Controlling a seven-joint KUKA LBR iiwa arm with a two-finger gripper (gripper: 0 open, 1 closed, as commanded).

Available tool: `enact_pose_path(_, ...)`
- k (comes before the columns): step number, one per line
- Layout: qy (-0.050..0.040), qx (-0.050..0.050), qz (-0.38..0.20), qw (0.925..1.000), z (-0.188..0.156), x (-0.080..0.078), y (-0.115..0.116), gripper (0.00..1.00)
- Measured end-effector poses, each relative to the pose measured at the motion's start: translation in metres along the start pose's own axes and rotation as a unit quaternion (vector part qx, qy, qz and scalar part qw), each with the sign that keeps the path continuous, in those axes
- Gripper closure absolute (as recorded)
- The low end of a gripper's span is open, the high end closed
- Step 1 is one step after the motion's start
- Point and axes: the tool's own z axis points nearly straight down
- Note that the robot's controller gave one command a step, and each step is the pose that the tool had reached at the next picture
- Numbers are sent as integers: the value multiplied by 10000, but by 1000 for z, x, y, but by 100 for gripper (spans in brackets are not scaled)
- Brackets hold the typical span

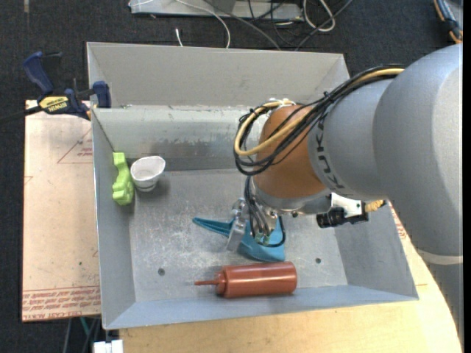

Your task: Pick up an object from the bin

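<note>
My gripper [250, 230] is low in the middle of the bin, its fingers down on a blue pointed plastic thing [215, 226] whose wider end lies under and beside them. Whether the fingers grip it I cannot tell. Just in front, near the bin's near wall, a reddish-brown squeeze bottle [254, 280] lies on its side with its nozzle pointing left.
A small white cup [147, 172] and a lime-green toy [121, 179] sit at the bin's left back corner. The arm with its orange cover and yellow-black cables looms over the bin's right half.
</note>
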Motion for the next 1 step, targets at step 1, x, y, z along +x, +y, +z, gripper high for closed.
enact_pose_path(1,-5,-5,-5,10000,-16,0,0,100)
